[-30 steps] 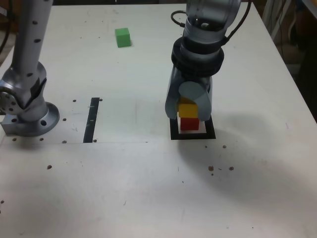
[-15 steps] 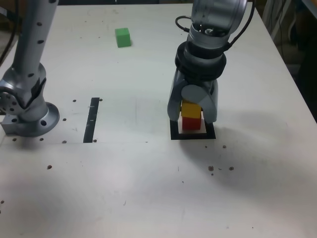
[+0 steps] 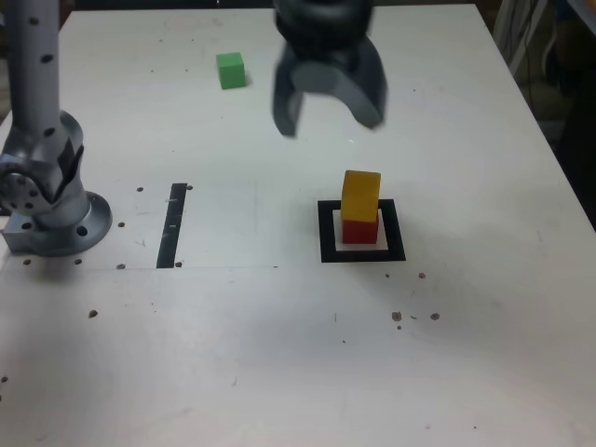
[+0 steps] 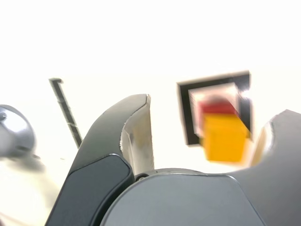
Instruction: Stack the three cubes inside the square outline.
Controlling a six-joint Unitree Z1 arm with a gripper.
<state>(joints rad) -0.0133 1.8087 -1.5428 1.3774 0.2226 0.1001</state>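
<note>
Two stacked in the square outline (image 3: 361,253), yellow cube (image 3: 360,195) on red cube (image 3: 358,230); next, claw (image 3: 328,110), wide and empty, to green cube (image 3: 231,70).

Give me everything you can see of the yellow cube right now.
The yellow cube is a small, plain, solid-coloured block with a matte look. It sits upright on top of the red cube, inside the square outline; the wrist view is too blurred to judge alignment. Only the red cube touches it. The gripper is raised clear of it, jaws open.
</note>
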